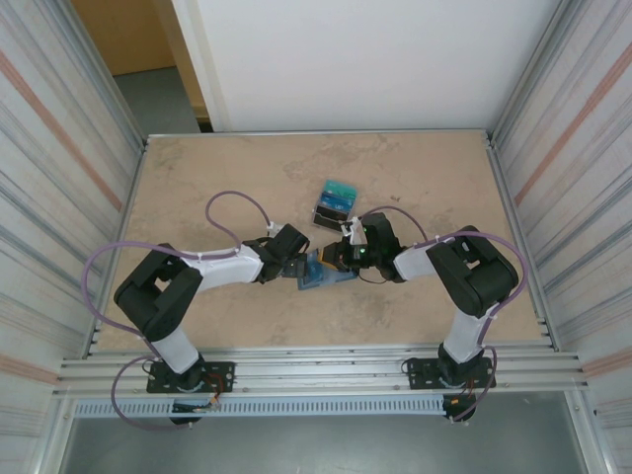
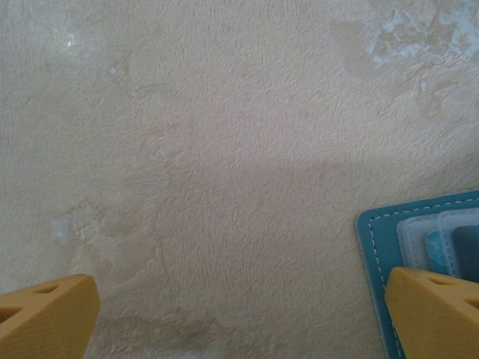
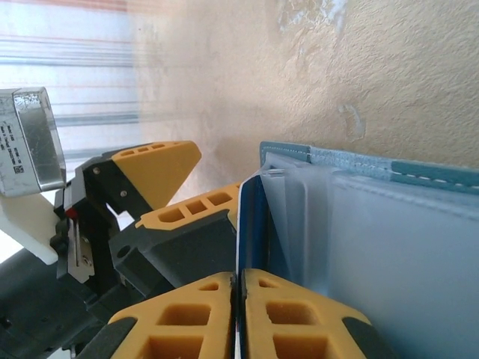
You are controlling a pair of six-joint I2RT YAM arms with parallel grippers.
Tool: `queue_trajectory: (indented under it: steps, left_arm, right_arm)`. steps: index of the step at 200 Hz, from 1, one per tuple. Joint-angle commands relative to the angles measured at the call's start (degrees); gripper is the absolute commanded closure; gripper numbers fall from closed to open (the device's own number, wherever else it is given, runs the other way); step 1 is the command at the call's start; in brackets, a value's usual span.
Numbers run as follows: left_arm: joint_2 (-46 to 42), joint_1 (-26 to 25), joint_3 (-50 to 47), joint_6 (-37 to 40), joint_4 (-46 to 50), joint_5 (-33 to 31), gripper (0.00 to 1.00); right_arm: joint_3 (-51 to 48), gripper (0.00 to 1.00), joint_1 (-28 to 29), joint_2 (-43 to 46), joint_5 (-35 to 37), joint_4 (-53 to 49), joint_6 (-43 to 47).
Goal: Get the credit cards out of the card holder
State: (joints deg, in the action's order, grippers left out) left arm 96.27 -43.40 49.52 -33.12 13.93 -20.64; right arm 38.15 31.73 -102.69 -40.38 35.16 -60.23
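Note:
The card holder [image 1: 318, 278] lies open on the table between my two grippers, pale slots facing up. In the right wrist view my right gripper [image 3: 239, 283] is shut on the edge of a thin blue credit card [image 3: 249, 224], which stands on edge against the holder's pale slots [image 3: 389, 254]. My left gripper [image 2: 239, 299] is wide open over bare table. Its right fingertip [image 2: 430, 307] sits over the near corner of the card holder [image 2: 378, 239]; whether it touches, I cannot tell. The left gripper's yellow fingers [image 3: 161, 168] stand just left of the card.
A small dark tray [image 1: 333, 205] with teal and blue cards in it sits just beyond the grippers. Pale striped walls [image 1: 59, 178] close in the table on both sides, and a rail runs along the near edge [image 1: 316, 373].

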Motion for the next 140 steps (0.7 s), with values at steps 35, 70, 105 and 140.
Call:
queue_trajectory:
  steps: [35, 70, 105, 140]
  left_arm:
    - [1.24, 0.07, 0.56, -0.71, 3.49, -1.24, 0.01]
    - [1.21, 0.1, 0.41, -0.74, 3.65, -1.32, 0.01]
    - [1.05, 0.07, 0.45, -0.7, 3.9, -1.66, 0.02]
    - [1.09, 0.08, 0.49, -0.67, 3.91, -1.55, 0.01]
  right_arm:
    - [-1.19, 0.98, -0.81, -0.15, -1.37, 2.35, -0.8]
    - [-2.18, 0.97, -1.91, 0.57, -1.2, 2.46, -0.75]
    - [-3.09, 0.95, -2.9, 1.19, -1.28, 2.54, -0.58]
    - [-3.6, 0.94, -3.25, 0.58, -1.24, 2.63, -0.46]
